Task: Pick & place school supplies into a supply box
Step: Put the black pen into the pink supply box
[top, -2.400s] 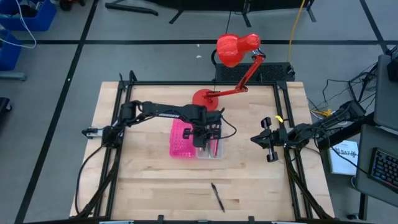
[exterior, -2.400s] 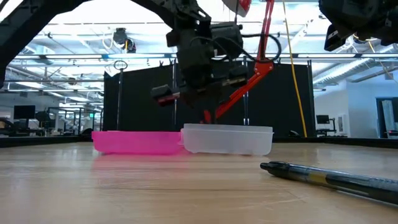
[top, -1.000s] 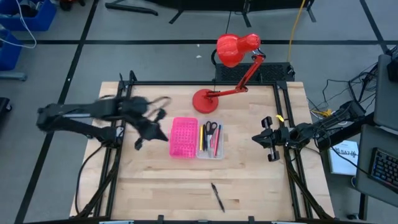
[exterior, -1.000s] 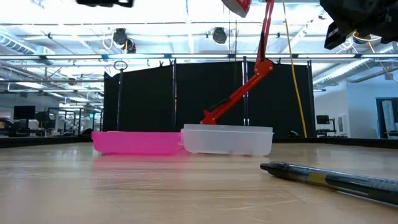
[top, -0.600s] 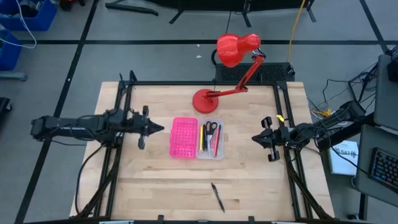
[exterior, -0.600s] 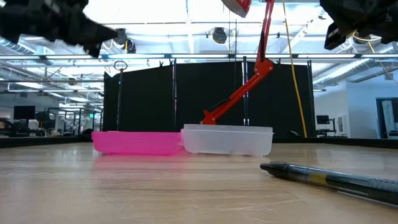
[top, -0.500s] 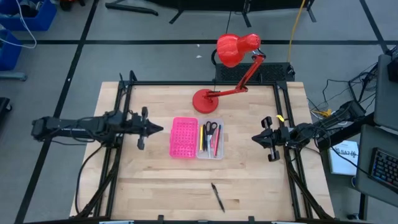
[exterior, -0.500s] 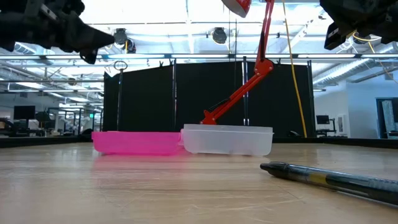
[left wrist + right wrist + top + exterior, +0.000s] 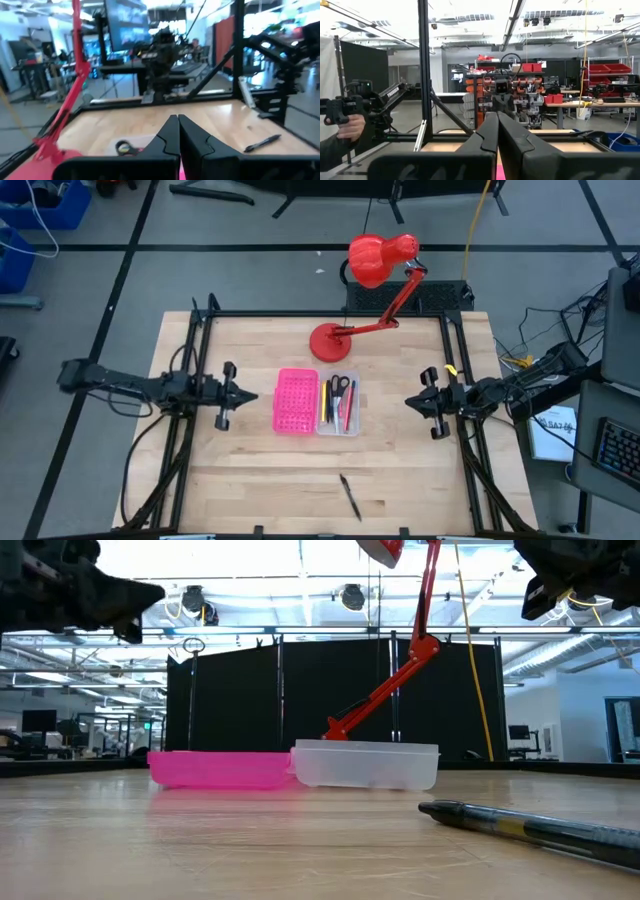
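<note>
The supply box lies open mid-table, its pink dotted lid half (image 9: 291, 400) joined to the clear tray (image 9: 338, 406). In the tray lie several pens and pencils and the black-handled scissors (image 9: 339, 386). One black pen (image 9: 349, 497) lies loose on the wood near the near edge, also large in the low view (image 9: 530, 829). My left gripper (image 9: 250, 395) hovers shut, left of the lid, pointing at it; its wrist view shows the shut fingers (image 9: 177, 125). My right gripper (image 9: 408, 402) waits shut near the table's right edge, above the table (image 9: 496, 120).
A red desk lamp stands with its base (image 9: 330, 340) just beyond the box, its arm leaning toward the far right and its head (image 9: 378, 258) past the far edge. Black frame rails run along the table's left and right sides. A person's hand (image 9: 349, 129) shows in the room beyond.
My left arm has pulled back toward the table's left edge, away from the box, and risen higher. It now lies level with its gripper pointing at the pink lid. The box, its contents and the loose pen have stayed where they were.
</note>
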